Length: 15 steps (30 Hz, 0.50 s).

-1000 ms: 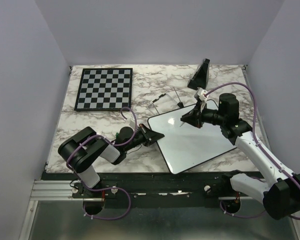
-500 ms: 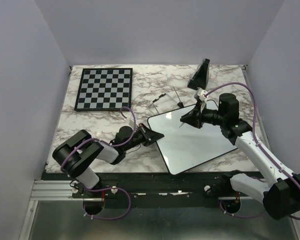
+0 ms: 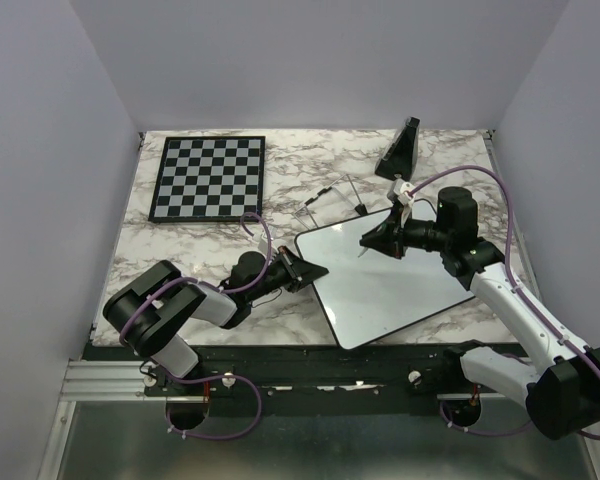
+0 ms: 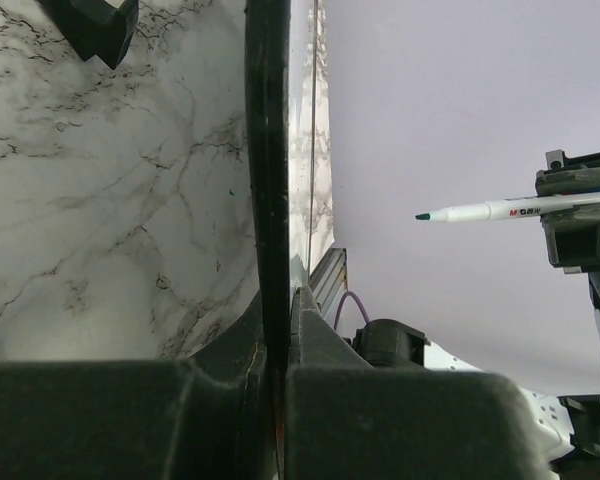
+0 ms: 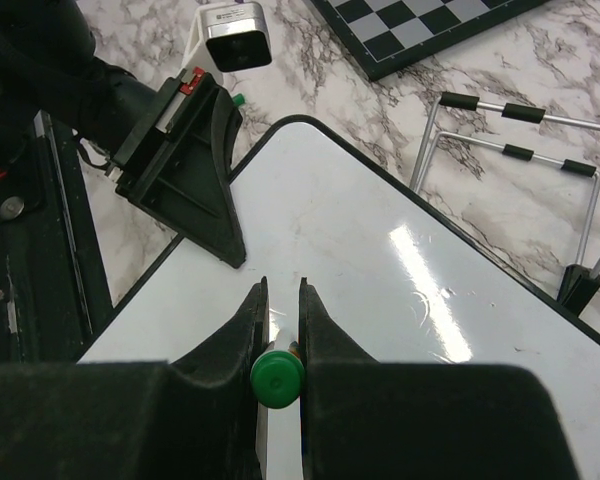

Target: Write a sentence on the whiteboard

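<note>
**Q:** How much of the sentence is on the whiteboard [image 3: 390, 285]?

**A:** None that can be seen. The board is held up above the marble table [image 3: 195, 245]. In the overhead and right wrist views its white face shows only a streak of glare. No green lettering appears anywhere on it, so I judge that writing has not yet begun and every word is left to do.

**Q:** What is the left gripper doing?

**A:** The left gripper [image 3: 315, 274] is closed almost completely on the board's thin black rim, at the edge nearest it. In the left wrist view the rim runs straight out from between the two fingers (this looks like a carrying hold, to keep the board up in the air for the pen).

**Q:** And the right one?

**A:** The right gripper [image 3: 372, 240] is clamped tight on a marker [image 4: 500, 209]. In the right wrist view the marker's round green end is pinched between the fingers, and the board lies directly beyond them. The white barrel sticks out ahead of the fingertips. Its dark green tip points over the stretch of board between the two grippers.

**Q:** Is the tip touching the board?

**A:** No. In the left wrist view the tip hangs clear of the board, and the gap shows plainly.
</note>
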Tool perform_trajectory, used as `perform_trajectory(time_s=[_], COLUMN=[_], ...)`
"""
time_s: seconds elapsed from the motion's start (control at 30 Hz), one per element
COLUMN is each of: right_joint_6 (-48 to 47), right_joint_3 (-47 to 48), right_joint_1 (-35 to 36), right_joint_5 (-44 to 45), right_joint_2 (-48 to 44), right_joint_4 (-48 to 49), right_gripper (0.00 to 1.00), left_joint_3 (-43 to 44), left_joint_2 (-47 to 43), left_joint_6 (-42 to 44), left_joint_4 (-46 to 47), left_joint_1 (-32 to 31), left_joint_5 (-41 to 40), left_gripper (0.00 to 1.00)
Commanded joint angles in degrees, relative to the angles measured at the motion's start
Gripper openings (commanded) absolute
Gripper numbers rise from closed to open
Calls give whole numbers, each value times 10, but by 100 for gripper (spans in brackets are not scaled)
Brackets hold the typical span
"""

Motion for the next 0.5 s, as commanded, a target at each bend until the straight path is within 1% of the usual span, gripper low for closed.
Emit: perform_trajectory(time_s=[0.0,0.2,0.47], right_joint_6=[-9,-12,-13], right_joint_3=[6,5,4], right_joint_1=[2,1,2], right_joint_5=[-17,-18,-22], right_joint_2=[-4,-2,0], right_joint_4=[-8,-7,-8], right_gripper=[0,1,1], left_joint_3=[2,0,0], left_joint_2=[-9,-1,3], left_joint_6=[49,44,43], left_joint_4=[10,31,37], left_joint_1=[-2,-1,-3], left_joint_5=[21,23,27], left_gripper=[0,0,0])
